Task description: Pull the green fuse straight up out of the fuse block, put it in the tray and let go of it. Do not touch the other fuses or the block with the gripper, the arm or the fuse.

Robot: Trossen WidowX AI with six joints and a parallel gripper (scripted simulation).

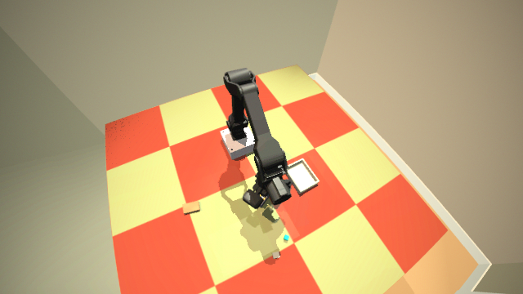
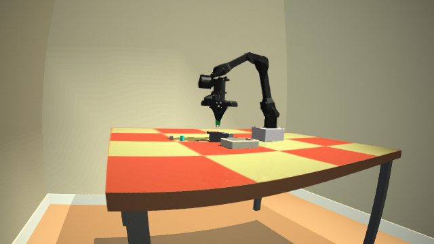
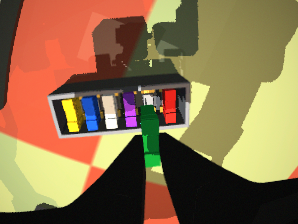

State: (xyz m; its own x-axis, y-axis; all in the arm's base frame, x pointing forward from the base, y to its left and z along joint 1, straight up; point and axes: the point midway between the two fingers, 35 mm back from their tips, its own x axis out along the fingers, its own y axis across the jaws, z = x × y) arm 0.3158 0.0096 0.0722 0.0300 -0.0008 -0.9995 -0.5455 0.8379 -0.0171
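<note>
small green plastic fuse is clamped in the black claw | looks light, stiff, kinda slick | best pinched by the top | dark fuse block below

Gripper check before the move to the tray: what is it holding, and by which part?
The gripper holds the green fuse by its upper end, clear above the fuse block.

Checkered table top in red and pale yellow squares, brown edge, dark legs (exterior view). Small tan flat block lying near the left side, well apart from the rest. Small cyan cube on a yellow square; small grey cube near it, closer to the table edge. Plain beige walls, white baseboard, orange floor below.
</note>
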